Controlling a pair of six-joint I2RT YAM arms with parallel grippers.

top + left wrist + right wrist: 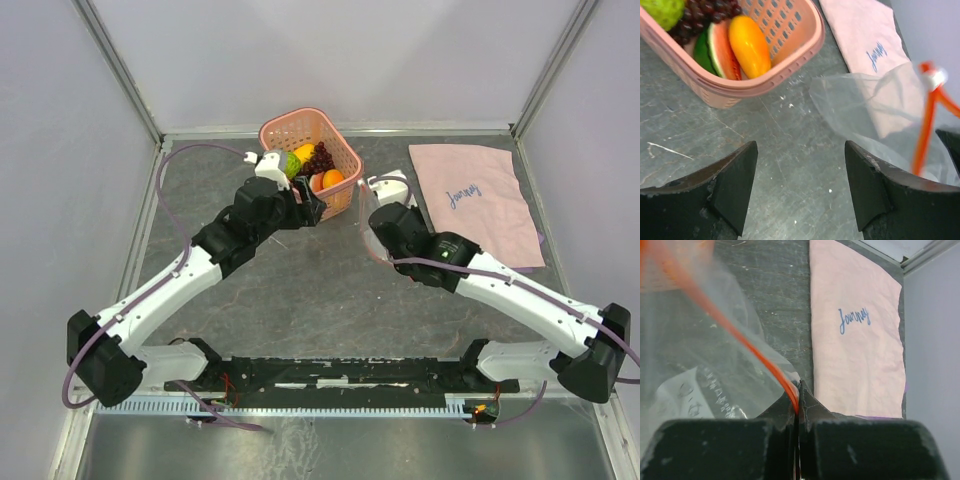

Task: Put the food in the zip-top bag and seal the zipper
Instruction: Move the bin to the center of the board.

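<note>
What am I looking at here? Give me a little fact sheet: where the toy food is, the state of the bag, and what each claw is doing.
Food: in the pink basket; grapes, watermelon slice, orange fruit, green piece
Zip-top bag: clear, no food seen inside, beside the basket
Right gripper: shut on the red-orange zipper
Left gripper: open, empty, between basket and bag
Pink cloth: lying flat, right of the bag
</note>
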